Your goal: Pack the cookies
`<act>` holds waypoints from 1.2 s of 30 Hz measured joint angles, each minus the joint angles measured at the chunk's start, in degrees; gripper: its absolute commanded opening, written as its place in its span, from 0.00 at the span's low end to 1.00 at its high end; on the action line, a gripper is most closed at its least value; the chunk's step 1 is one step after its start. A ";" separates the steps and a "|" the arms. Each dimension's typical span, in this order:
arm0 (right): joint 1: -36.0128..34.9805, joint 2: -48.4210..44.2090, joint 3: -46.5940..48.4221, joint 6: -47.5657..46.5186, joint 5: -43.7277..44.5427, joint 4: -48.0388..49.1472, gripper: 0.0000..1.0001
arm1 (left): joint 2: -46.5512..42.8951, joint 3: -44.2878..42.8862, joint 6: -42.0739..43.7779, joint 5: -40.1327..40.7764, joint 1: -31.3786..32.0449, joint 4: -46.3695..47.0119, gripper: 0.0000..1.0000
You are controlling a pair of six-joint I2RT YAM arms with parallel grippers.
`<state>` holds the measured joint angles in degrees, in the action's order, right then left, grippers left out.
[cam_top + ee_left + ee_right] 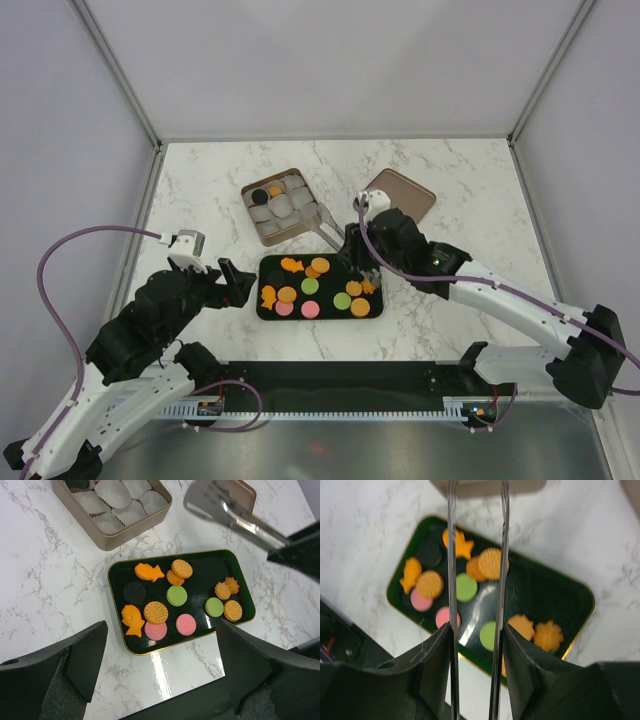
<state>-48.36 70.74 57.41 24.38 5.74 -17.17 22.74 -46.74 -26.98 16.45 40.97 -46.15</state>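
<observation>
Thirteen cookies [177, 595] lie flat on the dark green tray [202, 577], which sits on the marble table [200, 190] just in front of my two arms, its long side running left to right in the overhead view. Most are round sandwich discs with a stamped face: four orange, two green, two pink and one black. Being round, they point no way in particular. One orange fish [149, 572] lies lengthwise along the tray's long side, with its tail towards the right end. The other fish [131, 620] lies roughly crosswise, with its tail towards the near rim. Two orange flower shapes [231, 584] touch each other at the right end, and two of the orange discs overlap near the far rim.

Beyond the tray stands a tan tin [135, 530] full of pale paper cups [114, 492]. At its far left corner one cup holds a black cookie [261, 195], and the cup beside it holds an orange cookie [275, 190]. The tin's lid [400, 193] lies apart to the right.

My right pincer [477, 645] is clamped on a pair of metal tongs [452, 555]. Their two arms stand parallel and a little apart, reaching out over the tray towards the tin. My left pincer [160, 640] hangs spread wide just off the tray's left end, gripping nothing.
</observation>
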 measured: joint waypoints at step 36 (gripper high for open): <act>-1.79 -6.88 -19.50 9.79 -7.06 0.02 0.57 | 0.02 0.00 0.00 0.00 0.00 0.00 0.97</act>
<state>-50.15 63.86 37.91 34.17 -1.32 -17.15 22.76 -46.74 -26.98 16.45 40.97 -46.15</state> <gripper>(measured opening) 0.575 0.968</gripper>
